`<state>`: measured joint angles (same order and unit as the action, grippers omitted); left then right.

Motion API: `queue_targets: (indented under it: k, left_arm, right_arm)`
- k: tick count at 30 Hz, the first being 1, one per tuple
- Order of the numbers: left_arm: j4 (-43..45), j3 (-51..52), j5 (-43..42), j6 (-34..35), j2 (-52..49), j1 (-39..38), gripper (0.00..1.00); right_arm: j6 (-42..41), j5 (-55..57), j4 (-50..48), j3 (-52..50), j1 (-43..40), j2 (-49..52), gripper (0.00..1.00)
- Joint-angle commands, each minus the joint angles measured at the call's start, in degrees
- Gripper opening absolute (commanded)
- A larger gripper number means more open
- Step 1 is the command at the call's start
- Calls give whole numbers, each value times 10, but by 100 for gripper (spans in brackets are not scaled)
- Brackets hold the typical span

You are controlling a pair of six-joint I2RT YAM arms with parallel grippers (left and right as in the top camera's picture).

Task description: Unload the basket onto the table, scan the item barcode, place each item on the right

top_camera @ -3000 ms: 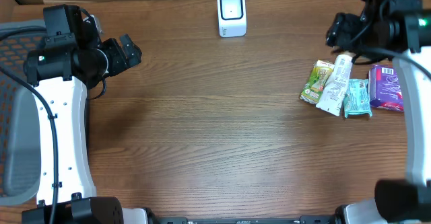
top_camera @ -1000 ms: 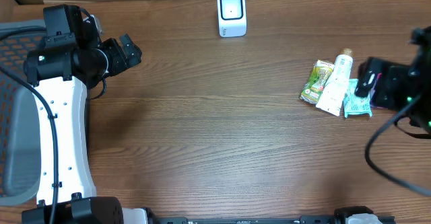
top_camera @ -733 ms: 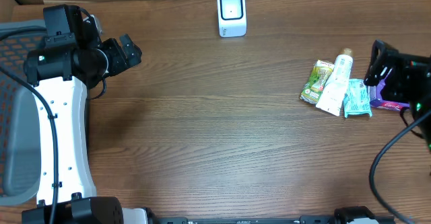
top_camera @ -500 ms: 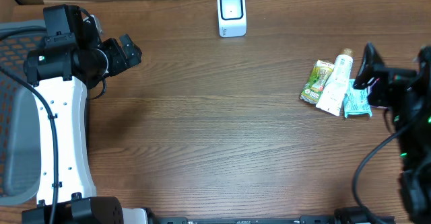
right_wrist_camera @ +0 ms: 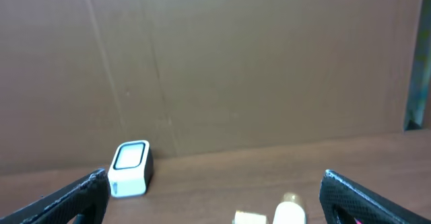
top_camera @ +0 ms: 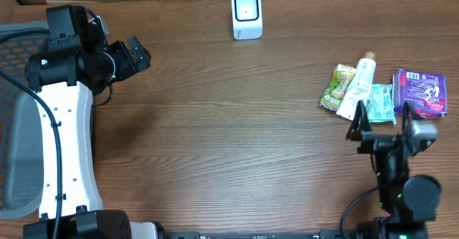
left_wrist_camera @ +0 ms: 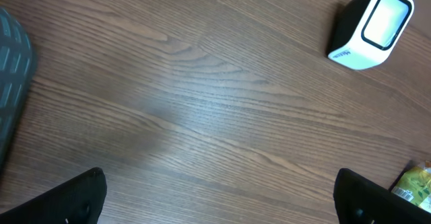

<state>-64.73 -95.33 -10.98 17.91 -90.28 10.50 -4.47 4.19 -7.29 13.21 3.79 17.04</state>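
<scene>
Both claws gape fully and hold nothing. The right claw [top_camera: 387,130] hangs about midway between the table's [top_camera: 237,146] front and back, just in front of the 4 items; its wrist view looks level toward the back wall, with only the tube's cap [right_wrist_camera: 289,214] and the scanner [right_wrist_camera: 130,168] in view below. The left claw [top_camera: 139,52] sits idle at the far left, well apart from everything.

The items to scan lie bunched at the right: a green pouch [top_camera: 336,87], a white tube [top_camera: 357,88] slanted between it and a teal packet [top_camera: 380,104], and a purple packet [top_camera: 418,92] just beside that. The scanner [top_camera: 247,14] stands at the back, well apart from them.

The likely trouble is the crowding. The tube seems to touch the pouch and the teal packet, so jaws closing here could catch 2 items or shove a neighbour aside. The flat packets give little to pinch. Only the purple packet's barcode shows, so another item may reach the scanner facing the wrong way.
</scene>
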Motion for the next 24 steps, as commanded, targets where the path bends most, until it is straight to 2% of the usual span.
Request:
queue_targets:
  k: [1,8,15,20,24]
  left_arm:
    - [2,-5,-5,5,-5,-3,100]
    - [2,-5,-5,5,-5,-3,100]
    - [2,-5,-5,5,-5,-3,100]
    - [2,-5,-5,5,-5,-3,100]
    - [2,-5,-5,5,-5,-3,100]
  right_arm:
    - [1,-9,-29,-57,-2,-42,100]
    - [1,2,-31,-125,-2,-107,100]
    - [3,13,55,-127,-2,-169,100]
    - [0,-5,114,-127,0,-169,100]
    - [0,-41,121,-127,4,-169,100]
